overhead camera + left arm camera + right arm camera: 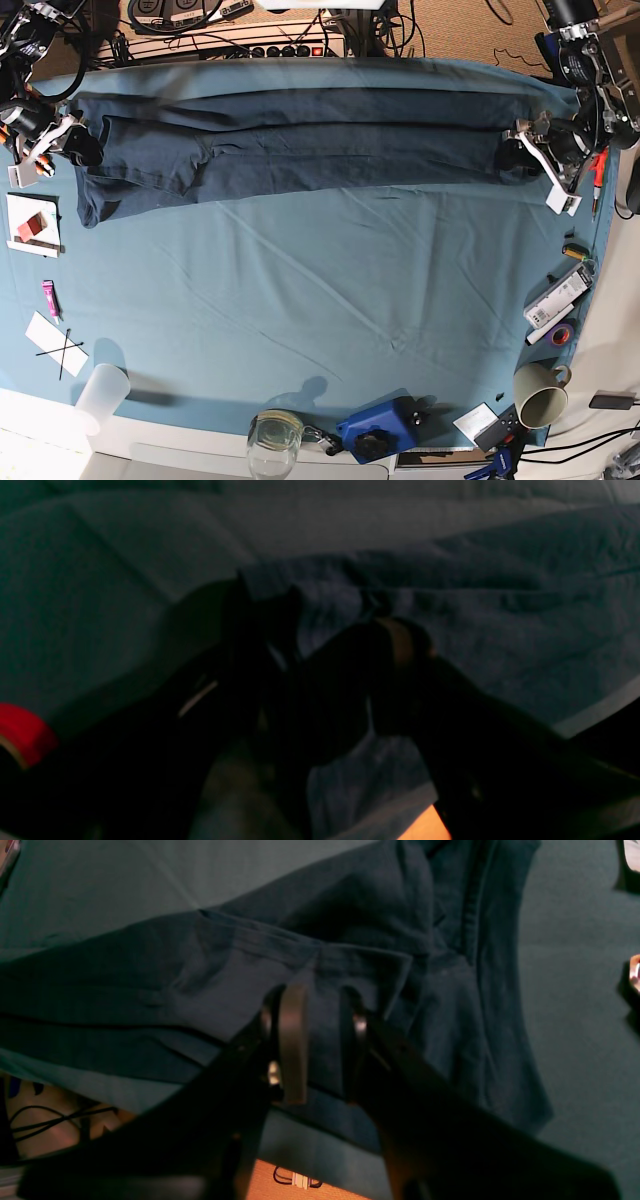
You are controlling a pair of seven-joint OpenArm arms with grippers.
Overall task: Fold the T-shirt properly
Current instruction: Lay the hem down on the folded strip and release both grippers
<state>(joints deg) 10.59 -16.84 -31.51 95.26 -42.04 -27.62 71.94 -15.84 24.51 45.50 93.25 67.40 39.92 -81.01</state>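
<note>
The dark navy T-shirt (300, 150) lies as a long folded strip across the far side of the teal tablecloth (320, 300). At the strip's left end in the base view, my right gripper (70, 135) hovers above the sleeve. The right wrist view shows that gripper (325, 1040) partly open, with the T-shirt (350, 905) lying below its fingers. My left gripper (535, 140) sits at the opposite end. In the dim left wrist view this gripper (335, 630) is open, its fingers spread over the T-shirt (500, 605).
On the right edge lie markers (555, 300), a tape roll (563, 333) and a mug (540, 395). Along the front stand a blue device (380, 430), a glass (272, 440) and a clear cup (100, 395). Cards (32, 222) and paper (55, 345) lie on the left.
</note>
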